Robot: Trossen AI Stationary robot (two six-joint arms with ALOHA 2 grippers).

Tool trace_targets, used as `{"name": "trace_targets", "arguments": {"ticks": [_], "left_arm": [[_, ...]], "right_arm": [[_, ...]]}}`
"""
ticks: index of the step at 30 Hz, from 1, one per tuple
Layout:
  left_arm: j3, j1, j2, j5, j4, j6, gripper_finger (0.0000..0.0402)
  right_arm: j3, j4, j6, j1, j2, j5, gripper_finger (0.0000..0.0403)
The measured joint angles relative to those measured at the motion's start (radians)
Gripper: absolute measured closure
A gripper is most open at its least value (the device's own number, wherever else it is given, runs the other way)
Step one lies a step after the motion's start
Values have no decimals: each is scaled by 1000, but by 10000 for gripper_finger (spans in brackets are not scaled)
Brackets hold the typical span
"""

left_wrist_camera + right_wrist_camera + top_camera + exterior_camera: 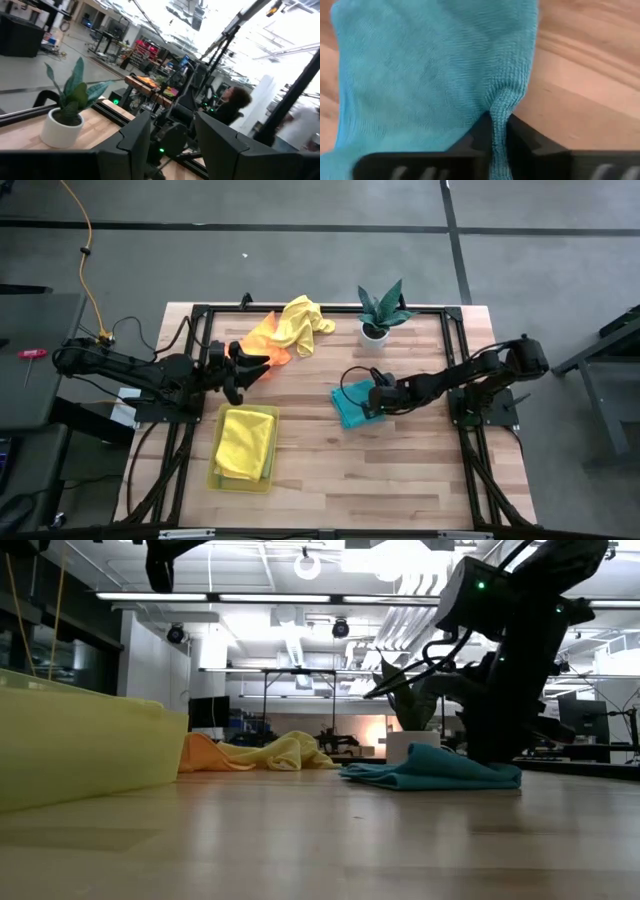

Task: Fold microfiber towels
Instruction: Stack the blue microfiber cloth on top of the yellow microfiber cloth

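A teal towel [350, 402] lies bunched on the wooden table [400, 470] right of centre; in the low view the teal towel [430, 768] is a low heap. My right gripper [376, 402] is down at its right side and shut on it; the right gripper [497, 126] fills the bottom of its wrist view. An orange towel [262, 340] and a yellow towel [300, 323] lie crumpled together at the far edge. Another yellow towel [245, 442] lies folded in the tray [215, 480]. My left gripper [240, 368] hangs open above the table's left, holding nothing. My right gripper pinches the teal towel's hemmed edge [504, 102] between its two fingers, at the towel's right side. The fingers slant down from above and from the table's right. The cloth gathers into a ridge at the pinch, and the rest of the towel lies on the table.
A small potted plant [380, 310] stands at the far edge, just beyond the teal towel. The translucent yellow tray [80, 750] sits at the near left. Bare wood lies near and right of the teal towel. A person [232, 102] shows in the room beyond.
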Motion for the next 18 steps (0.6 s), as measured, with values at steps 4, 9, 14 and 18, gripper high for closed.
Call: {"name": "trace_targets", "arguments": {"ticks": [4,9,14,18], "left_arm": [[4,0,0,-50,-1,-12,254],[70,35,1,-21,-36,29,254],[218,96,24,91,-322,44,252],[329,131,83,234,-540,64,234]], "right_arm": [[62,-107,-115,4,-79,-30,396],[237,-192,-457,8,-139,7,400],[438,-246,-797,34,-110,-14,401],[563,-257,-976,52,-69,-22,402]]}}
